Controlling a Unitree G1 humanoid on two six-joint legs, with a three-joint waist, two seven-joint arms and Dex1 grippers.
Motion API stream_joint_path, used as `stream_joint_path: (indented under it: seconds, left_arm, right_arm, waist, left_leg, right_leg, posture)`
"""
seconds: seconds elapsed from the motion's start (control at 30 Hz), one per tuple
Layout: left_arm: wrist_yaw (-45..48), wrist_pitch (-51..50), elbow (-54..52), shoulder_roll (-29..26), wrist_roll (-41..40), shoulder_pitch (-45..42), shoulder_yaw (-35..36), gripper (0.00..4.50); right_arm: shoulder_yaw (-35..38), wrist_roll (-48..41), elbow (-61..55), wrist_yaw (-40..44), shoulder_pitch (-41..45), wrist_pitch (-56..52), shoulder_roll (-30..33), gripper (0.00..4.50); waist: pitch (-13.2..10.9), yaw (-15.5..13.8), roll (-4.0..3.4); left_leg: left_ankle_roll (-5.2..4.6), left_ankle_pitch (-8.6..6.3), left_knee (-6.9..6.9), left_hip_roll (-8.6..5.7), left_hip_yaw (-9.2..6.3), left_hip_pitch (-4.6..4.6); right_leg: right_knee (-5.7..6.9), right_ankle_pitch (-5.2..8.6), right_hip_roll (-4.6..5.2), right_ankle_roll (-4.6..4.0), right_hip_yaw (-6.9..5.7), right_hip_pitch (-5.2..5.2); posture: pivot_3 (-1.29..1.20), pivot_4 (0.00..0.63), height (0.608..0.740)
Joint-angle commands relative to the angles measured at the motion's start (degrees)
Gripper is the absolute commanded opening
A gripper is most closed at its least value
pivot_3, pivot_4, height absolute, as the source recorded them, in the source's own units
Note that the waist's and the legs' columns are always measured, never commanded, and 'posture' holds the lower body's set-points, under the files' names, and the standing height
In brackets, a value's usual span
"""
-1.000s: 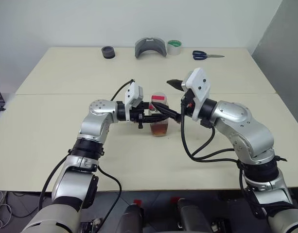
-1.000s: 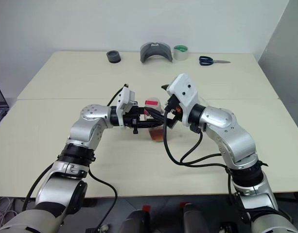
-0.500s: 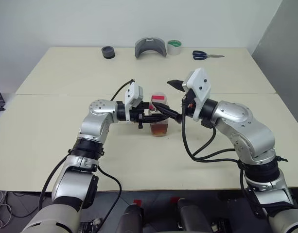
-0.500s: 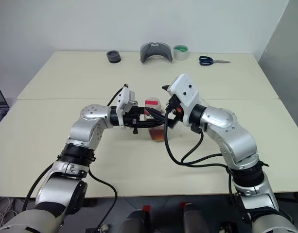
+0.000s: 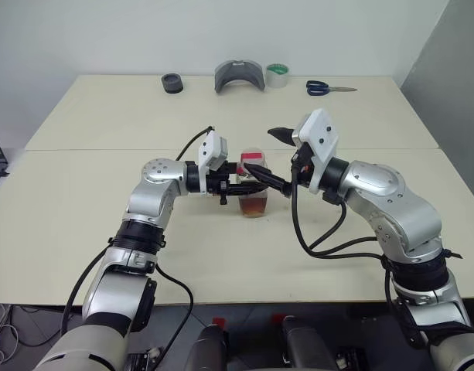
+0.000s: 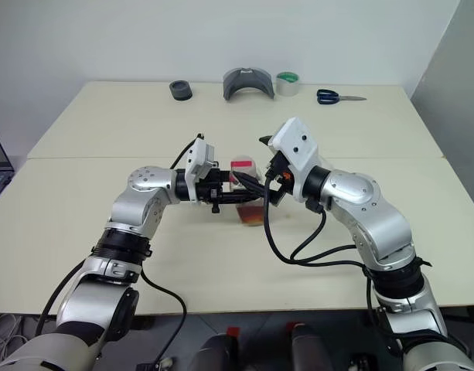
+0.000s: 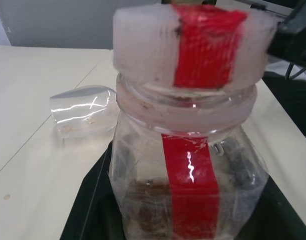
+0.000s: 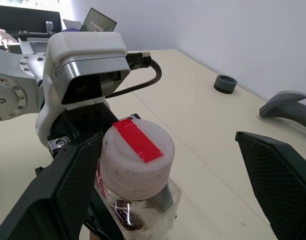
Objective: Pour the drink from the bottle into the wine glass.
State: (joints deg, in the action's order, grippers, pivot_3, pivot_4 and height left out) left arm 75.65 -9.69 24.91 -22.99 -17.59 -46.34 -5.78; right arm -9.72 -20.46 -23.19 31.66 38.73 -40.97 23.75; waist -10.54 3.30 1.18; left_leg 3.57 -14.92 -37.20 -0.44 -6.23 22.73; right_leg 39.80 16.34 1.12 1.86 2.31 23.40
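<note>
Both claws flank the bottle point(image 5: 253, 189): left point(image 5: 238, 185) clamped, right point(image 8: 167, 185) wide.

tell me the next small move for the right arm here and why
Probably close the right gripper onto the cap and start unscrewing. The left gripper is shut on the bottle, which stands on the table, and the right jaws stand wide open either side of the cap, which is still on, so no drink can be poured yet.

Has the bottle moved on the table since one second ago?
No. The bottle stands at the same spot relative to the table seam, held by the left gripper, cap on.
</note>
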Motion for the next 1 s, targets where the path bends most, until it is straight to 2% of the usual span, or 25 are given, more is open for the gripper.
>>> stream_joint_path:
  seconds: [0.03, 0.33, 0.93, 1.0]
  left_arm:
    - [0.1, 1.05, -0.92, -0.32, -0.73, -1.79, 1.16, 1.8]
    - [-0.17, 1.09, -1.01, -0.26, -0.72, -1.68, 1.2, 1.8]
    - [-0.13, 1.49, -1.46, -0.03, -0.69, -1.14, 0.98, 1.8]
    - [-0.15, 1.52, -1.56, 0.02, -0.69, -1.0, 0.95, 1.8]
  right_arm:
    - [1.71, -1.22, -2.62, 0.52, -0.16, -0.09, 0.17, 4.5]
    - [3.49, -7.67, -5.03, 0.66, 0.13, -5.16, -1.52, 4.5]
    - [0.63, -5.59, -0.88, -0.67, 2.33, -6.53, -2.58, 4.5]
    - [0.79, -5.6, -0.62, -0.72, 2.58, -6.43, -2.84, 4.13]
  waist:
    - [0.0, 0.0, 0.0]
    - [0.0, -0.01, 0.0]
    - [0.0, 0.01, 0.0]
    - [0.0, 0.01, 0.0]
  left_leg:
    - [0.0, 0.0, 0.0, 0.0, 0.0, 0.0]
    - [0.0, 0.0, 0.0, 0.0, -0.01, 0.01]
    - [-0.01, 0.0, 0.0, 0.0, 0.0, 0.0]
    - [0.0, 0.0, 0.0, 0.0, -0.01, 0.0]
  right_leg:
    - [0.0, 0.0, 0.0, 0.0, 0.0, 0.0]
    - [0.0, 0.0, 0.01, 0.0, -0.01, 0.0]
    - [0.0, 0.0, 0.0, 0.0, 0.0, 0.0]
    - [0.0, 0.0, -0.01, 0.0, 0.0, 0.0]
  posture:
    - [0.0, 0.15, 0.74]
    - [0.0, 0.15, 0.74]
    - [0.0, 0.15, 0.74]
    - [0.0, 0.15, 0.74]
